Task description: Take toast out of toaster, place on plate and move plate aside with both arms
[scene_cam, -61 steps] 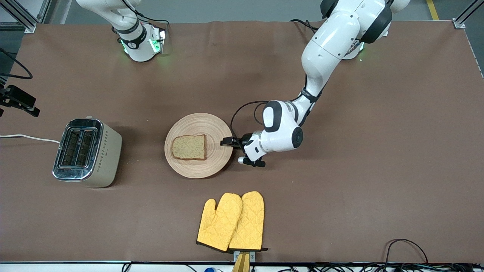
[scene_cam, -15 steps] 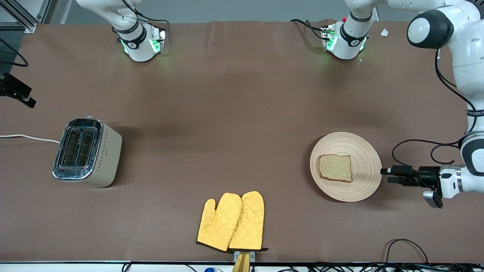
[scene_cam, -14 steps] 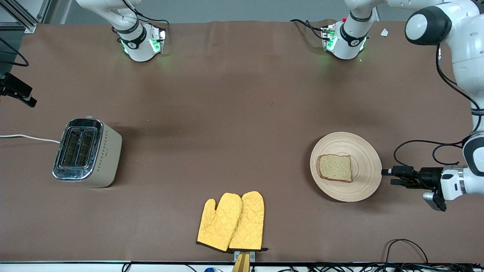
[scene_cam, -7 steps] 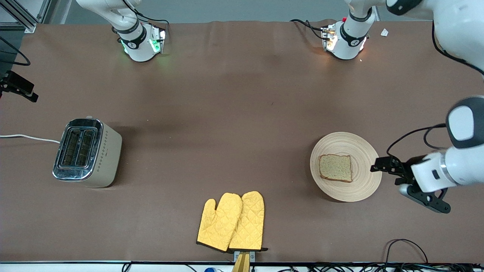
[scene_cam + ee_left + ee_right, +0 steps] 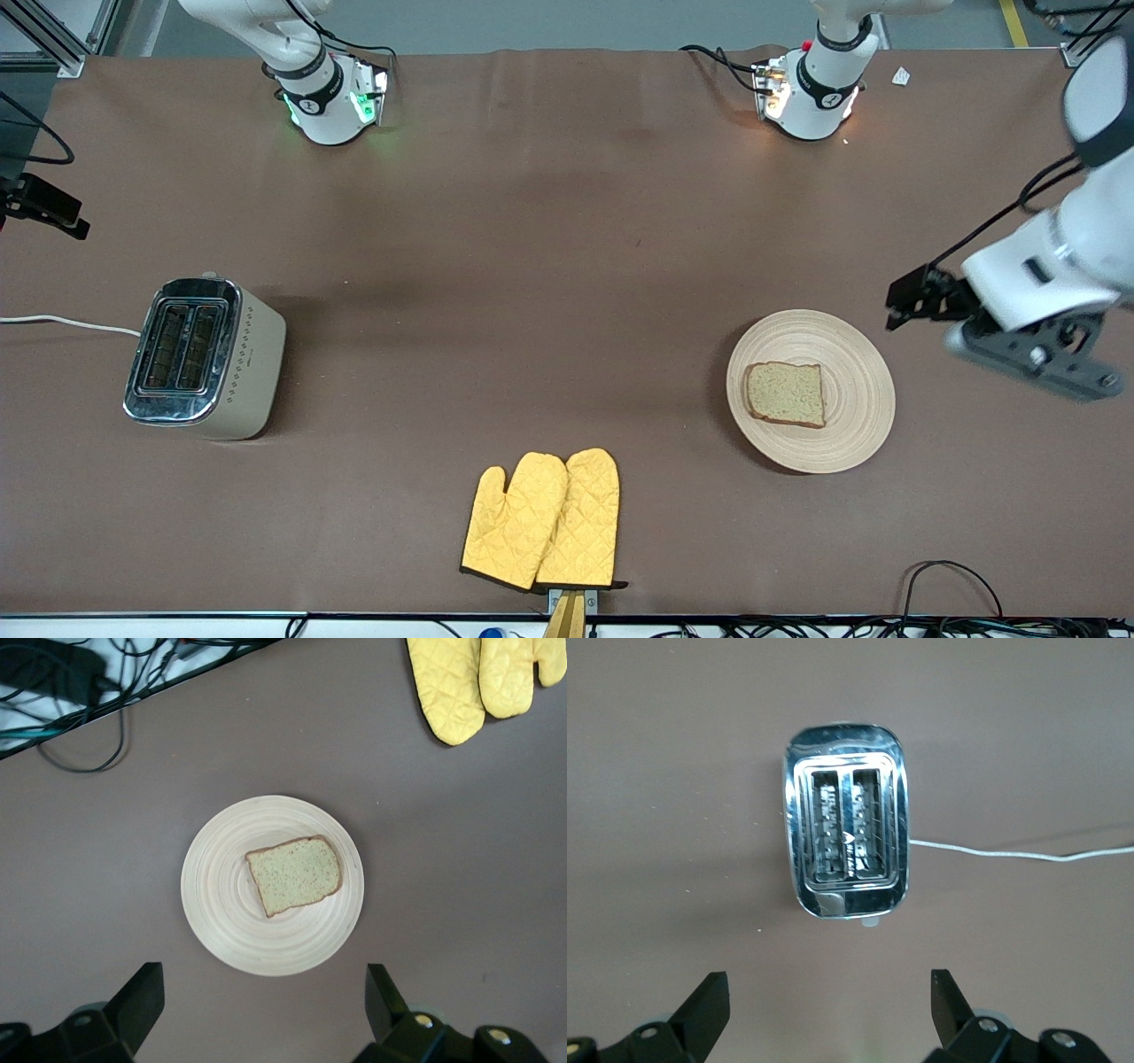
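The plate (image 5: 842, 439) is round, pale wood, and lies on the brown table toward the left arm's end. The toast (image 5: 785, 394) lies flat on it, a little off centre. My left gripper (image 5: 893, 306) is open and empty, up in the air over the table beside the plate's rim. In the left wrist view the plate (image 5: 221, 912) and toast (image 5: 293, 874) lie below the open left gripper (image 5: 263, 1001). My right gripper (image 5: 824, 1001) is open and empty, high over the table beside the toaster (image 5: 846, 843).
The steel toaster (image 5: 205, 357) stands toward the right arm's end, its white cord (image 5: 62, 321) running off the table. Two yellow oven mitts (image 5: 542, 518) lie near the front edge, also in the left wrist view (image 5: 483, 678). Cables (image 5: 948, 576) lie along that edge.
The plate with the toast has gone from the table's middle to the left arm's end. In the last second my left gripper rose away from the plate's rim. The plate stays put.
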`<action>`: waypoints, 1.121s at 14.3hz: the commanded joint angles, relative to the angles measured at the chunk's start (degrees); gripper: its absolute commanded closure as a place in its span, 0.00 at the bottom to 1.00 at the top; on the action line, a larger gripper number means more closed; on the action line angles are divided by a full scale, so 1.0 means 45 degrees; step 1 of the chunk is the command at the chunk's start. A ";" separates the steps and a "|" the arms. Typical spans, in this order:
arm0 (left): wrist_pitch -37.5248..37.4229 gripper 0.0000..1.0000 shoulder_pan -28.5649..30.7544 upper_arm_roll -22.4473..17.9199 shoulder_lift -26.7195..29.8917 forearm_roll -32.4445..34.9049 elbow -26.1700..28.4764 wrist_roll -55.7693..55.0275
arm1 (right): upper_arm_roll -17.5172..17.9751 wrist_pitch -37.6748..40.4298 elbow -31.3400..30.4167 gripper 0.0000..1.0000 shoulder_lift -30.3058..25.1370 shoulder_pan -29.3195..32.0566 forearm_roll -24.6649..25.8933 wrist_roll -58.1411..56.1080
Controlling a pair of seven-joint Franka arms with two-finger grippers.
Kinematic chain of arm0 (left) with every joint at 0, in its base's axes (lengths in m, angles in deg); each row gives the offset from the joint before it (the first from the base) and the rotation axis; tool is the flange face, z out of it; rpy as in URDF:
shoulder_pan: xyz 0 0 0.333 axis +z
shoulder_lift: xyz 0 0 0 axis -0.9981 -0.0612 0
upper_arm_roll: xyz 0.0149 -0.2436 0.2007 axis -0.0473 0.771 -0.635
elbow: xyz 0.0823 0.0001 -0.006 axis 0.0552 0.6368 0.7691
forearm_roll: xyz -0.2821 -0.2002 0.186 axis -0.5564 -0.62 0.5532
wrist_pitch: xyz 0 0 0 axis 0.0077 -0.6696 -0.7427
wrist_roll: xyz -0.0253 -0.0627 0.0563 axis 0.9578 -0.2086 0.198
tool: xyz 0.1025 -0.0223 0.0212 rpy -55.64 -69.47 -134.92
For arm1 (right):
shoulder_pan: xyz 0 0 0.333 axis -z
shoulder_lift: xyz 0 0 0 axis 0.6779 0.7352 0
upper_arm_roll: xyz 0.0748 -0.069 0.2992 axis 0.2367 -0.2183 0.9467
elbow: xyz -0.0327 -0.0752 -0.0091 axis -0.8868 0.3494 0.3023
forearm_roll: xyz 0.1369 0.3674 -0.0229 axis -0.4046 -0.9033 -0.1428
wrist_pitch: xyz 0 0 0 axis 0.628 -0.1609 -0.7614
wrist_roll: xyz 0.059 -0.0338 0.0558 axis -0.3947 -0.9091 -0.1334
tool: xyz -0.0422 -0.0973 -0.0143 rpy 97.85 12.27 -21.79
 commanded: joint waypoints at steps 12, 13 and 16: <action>0.2898 0.00 0.0288 -0.0099 0.5440 0.0065 0.7993 -0.2447 | 0.0218 -0.0348 -0.0358 0.00 -0.0302 -0.0465 -0.0414 0.0013; 0.2857 0.00 0.0288 -0.0120 0.5401 0.0123 0.7877 -0.2428 | 0.0218 -0.0251 -0.0397 0.00 -0.0302 -0.0563 -0.0414 0.0013; 0.2663 0.00 0.0288 -0.0139 0.5303 0.0260 0.7447 -0.2525 | 0.0238 -0.0386 -0.0436 0.00 -0.0263 -0.0681 -0.0434 0.0033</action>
